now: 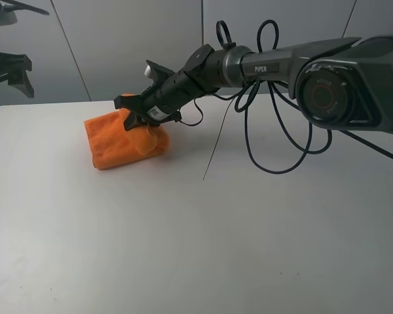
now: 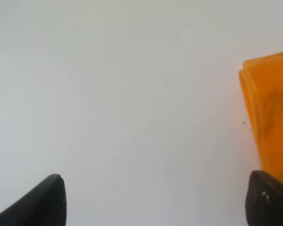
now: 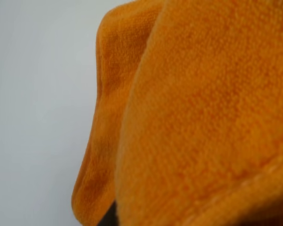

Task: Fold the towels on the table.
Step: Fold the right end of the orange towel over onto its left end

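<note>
One orange microfibre towel (image 1: 121,140) near table's (image 1: 183,248) far-left edge, right gripper (image 1: 136,118) pinching top flap; lay flap square. Left gripper (image 2: 155,202) spread, moving.

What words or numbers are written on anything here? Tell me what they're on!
"PiPER": white letters on the grey forearm of the right arm.
White label on the black right gripper: print too small to read.
Ring around the round black joint housing: lettering too blurred to read.
Folded bright orange microfibre towel: no readable text.

One orange towel (image 1: 121,142) folded into a bundle near the table's far left corner, one white table (image 1: 183,248), two robot arms, two grippers
</note>
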Action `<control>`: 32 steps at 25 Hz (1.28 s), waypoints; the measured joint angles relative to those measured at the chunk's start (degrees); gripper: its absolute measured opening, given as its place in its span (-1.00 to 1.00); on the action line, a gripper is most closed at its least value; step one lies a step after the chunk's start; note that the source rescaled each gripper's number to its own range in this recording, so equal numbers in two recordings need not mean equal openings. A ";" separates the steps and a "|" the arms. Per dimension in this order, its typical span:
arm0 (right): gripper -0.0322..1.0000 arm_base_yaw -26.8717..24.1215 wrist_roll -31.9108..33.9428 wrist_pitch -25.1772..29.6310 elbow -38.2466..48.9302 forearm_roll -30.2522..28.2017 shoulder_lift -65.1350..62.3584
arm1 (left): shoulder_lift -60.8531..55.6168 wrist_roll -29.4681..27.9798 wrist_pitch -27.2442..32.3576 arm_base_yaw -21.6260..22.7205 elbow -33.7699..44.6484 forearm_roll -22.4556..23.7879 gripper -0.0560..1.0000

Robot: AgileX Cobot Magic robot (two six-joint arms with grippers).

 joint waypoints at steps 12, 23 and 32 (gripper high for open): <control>-0.78 0.00 0.22 0.37 0.00 -0.79 0.00 | 5.76 1.14 -9.17 2.90 11.59 -5.55 0.97; 0.98 0.54 -5.34 3.99 0.00 1.44 -1.83 | -1.79 6.76 -7.51 2.90 9.17 -10.45 0.97; 1.00 5.62 -8.02 6.01 0.00 1.52 -4.69 | -7.82 7.25 -3.93 2.90 4.49 -9.96 0.97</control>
